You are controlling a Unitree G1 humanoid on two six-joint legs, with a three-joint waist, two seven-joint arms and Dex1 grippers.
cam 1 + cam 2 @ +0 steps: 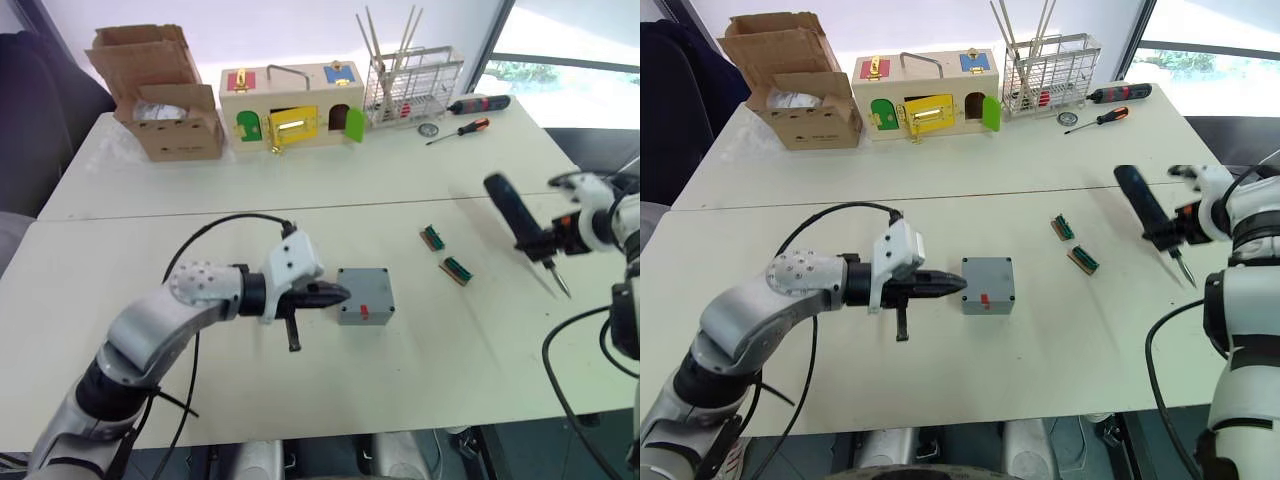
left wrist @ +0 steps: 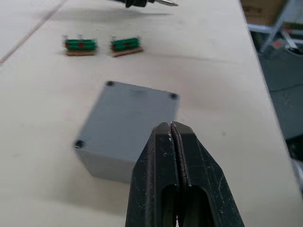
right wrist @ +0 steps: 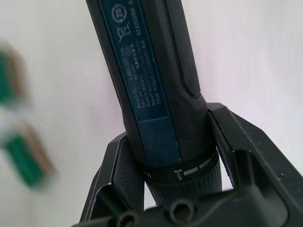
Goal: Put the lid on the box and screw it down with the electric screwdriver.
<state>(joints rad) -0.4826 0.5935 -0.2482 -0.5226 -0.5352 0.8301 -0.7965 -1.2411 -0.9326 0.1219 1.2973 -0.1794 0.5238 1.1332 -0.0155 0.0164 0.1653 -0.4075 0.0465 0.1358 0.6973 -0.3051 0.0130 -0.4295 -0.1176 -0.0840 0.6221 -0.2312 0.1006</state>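
The left gripper [image 1: 338,294], its black fingers pressed together and empty, hovered near the small grey plastic box [image 1: 365,296], whose lid [image 1: 364,287] sat on top. Well apart, the right gripper [image 1: 545,243] clamped the dark cylindrical electric screwdriver [image 1: 522,226] aloft, bit slanting down toward the table, butt tilted toward the box.
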